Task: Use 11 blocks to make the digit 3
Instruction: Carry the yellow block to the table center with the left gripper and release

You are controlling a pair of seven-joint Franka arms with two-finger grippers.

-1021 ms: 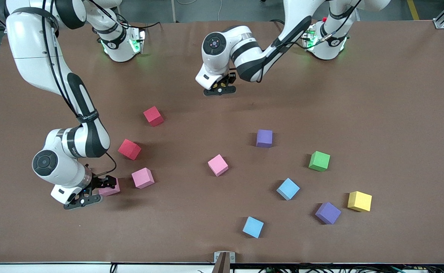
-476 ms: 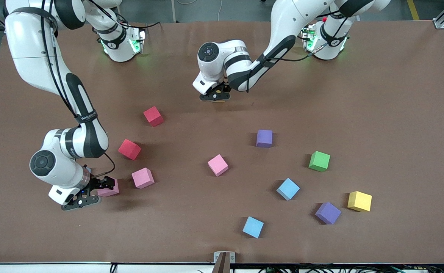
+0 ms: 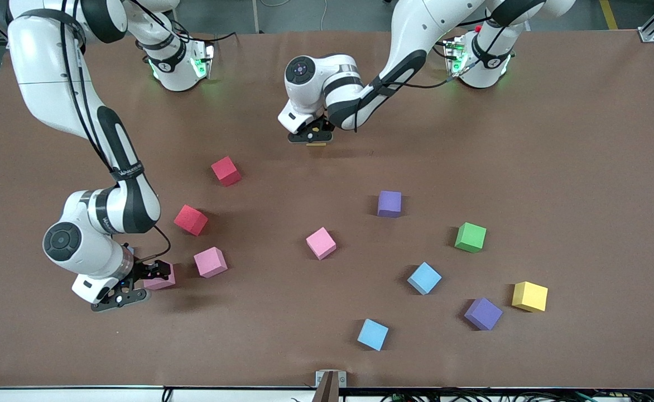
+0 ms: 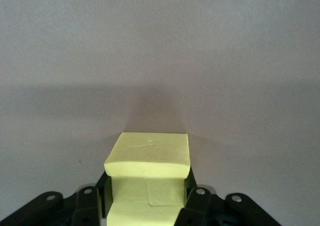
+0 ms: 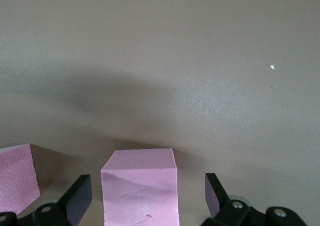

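Observation:
Eleven blocks lie scattered and apart on the brown table: two red (image 3: 226,170) (image 3: 191,219), pink (image 3: 210,262) (image 3: 321,243), purple (image 3: 389,203) (image 3: 483,313), green (image 3: 470,237), blue (image 3: 424,277) (image 3: 373,334), yellow (image 3: 529,296). No joined figure shows. My right gripper (image 3: 151,274) (image 5: 147,188) is low and open, its fingers either side of the third pink block (image 3: 162,279) (image 5: 141,188) with gaps. My left gripper (image 3: 310,135) (image 4: 147,201) is shut on a yellow cube (image 3: 316,143), pale yellow in the left wrist view (image 4: 149,161), close to the table near the robots' bases.
The neighbouring pink block shows at the edge of the right wrist view (image 5: 17,178), close to one finger. A small metal bracket (image 3: 330,379) sits at the table's edge nearest the front camera. Bare table (image 3: 556,156) lies toward the left arm's end.
My left gripper has shifted a little toward the right arm's end with the yellow cube, which now shows under it. My right gripper has crept slightly along the pink block.

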